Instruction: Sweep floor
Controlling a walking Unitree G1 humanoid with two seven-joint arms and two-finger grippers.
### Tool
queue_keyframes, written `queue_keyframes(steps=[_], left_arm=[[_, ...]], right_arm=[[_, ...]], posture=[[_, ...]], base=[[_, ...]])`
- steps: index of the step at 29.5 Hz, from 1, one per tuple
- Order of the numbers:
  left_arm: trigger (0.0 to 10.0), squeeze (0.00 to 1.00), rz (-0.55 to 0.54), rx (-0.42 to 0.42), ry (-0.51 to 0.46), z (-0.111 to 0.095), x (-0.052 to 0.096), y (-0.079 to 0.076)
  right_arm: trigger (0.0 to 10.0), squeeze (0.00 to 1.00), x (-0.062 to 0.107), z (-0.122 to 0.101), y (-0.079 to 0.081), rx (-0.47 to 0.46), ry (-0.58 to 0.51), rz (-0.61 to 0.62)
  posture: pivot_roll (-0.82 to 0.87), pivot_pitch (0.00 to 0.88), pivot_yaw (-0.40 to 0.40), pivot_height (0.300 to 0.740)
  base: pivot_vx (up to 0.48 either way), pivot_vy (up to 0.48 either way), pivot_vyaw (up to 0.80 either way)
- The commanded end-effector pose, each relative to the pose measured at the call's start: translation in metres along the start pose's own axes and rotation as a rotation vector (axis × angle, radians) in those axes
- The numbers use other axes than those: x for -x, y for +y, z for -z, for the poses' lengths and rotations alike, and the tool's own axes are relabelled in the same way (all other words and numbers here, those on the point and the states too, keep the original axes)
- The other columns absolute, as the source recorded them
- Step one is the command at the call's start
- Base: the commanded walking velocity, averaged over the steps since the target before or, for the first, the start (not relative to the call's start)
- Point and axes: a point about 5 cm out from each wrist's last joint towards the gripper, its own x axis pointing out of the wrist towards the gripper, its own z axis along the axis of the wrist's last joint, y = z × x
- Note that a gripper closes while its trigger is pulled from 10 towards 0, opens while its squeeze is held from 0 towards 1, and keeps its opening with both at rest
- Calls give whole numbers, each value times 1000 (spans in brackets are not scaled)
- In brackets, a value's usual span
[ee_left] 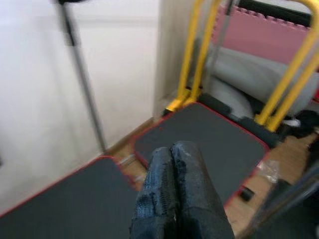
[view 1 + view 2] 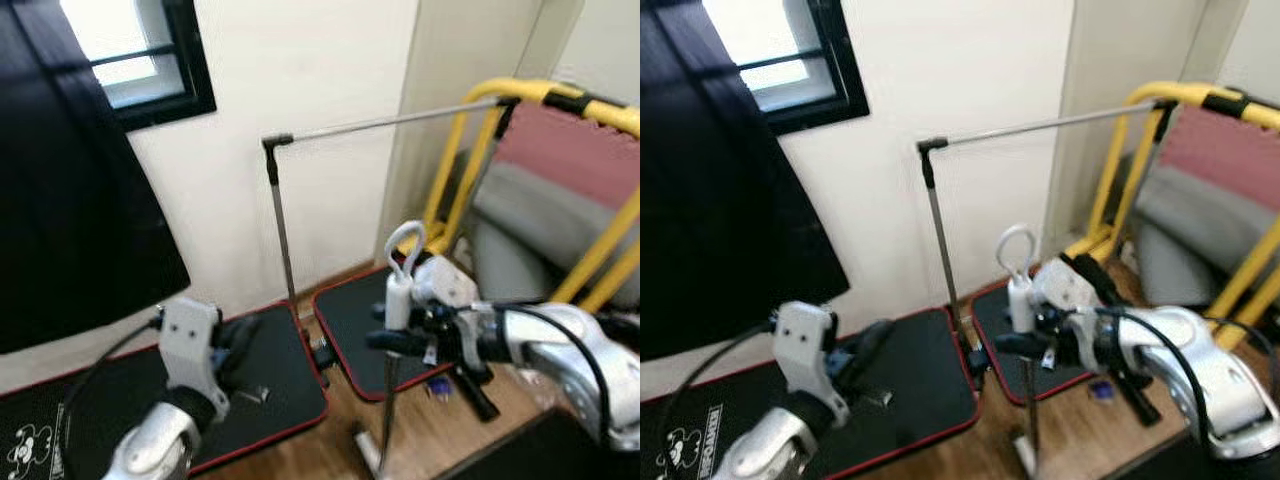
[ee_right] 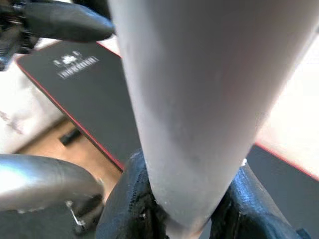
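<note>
A broom handle (image 2: 399, 285), white with a loop at its top, stands upright in front of me, and its thin shaft (image 2: 388, 410) runs down toward the wooden floor (image 2: 440, 430). My right gripper (image 2: 392, 342) is shut on this handle low on the white grip. In the right wrist view the white handle (image 3: 199, 99) sits clamped between the two black fingers (image 3: 124, 204). The broom's head is hidden from me. My left gripper (image 2: 238, 338) is shut and holds nothing; it hovers low on the left over a black mat (image 2: 270, 395). Its fingers (image 1: 174, 194) are pressed together.
Two black mats with red edges lie by the wall, the second (image 2: 350, 310) to the right. A thin metal rack post (image 2: 283, 240) rises between them. A yellow tube frame (image 2: 590, 110) with grey and pink padding (image 2: 560, 220) blocks the right. A dark cloth (image 2: 70, 200) hangs at left.
</note>
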Motion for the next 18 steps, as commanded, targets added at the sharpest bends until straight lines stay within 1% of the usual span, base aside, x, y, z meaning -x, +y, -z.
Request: queue_keyframes(steps=[1,4,10,18], left_arm=[[10000,0,116,-1,-1,-1,0,-7],[10000,0,117,0,-2,-1,-1,-7],[10000,0,116,-1,-3,-1,-1,-7],[10000,0,111,10,-3,0,-2,-6]], right_arm=[[10000,0,-1,-2,0,1,-9,1],[10000,0,-3,-2,0,-4,-18,0],[10000,0,-7,-5,4,0,-39,-21],[10000,0,-10,-9,5,20,-54,-27]], posture=[[-142,54,2,740],[-142,56,-1,740],[-142,54,-3,740],[-142,49,-4,740]], base=[[0,-472,0],[0,-472,0],[0,-459,-800],[0,0,-800]])
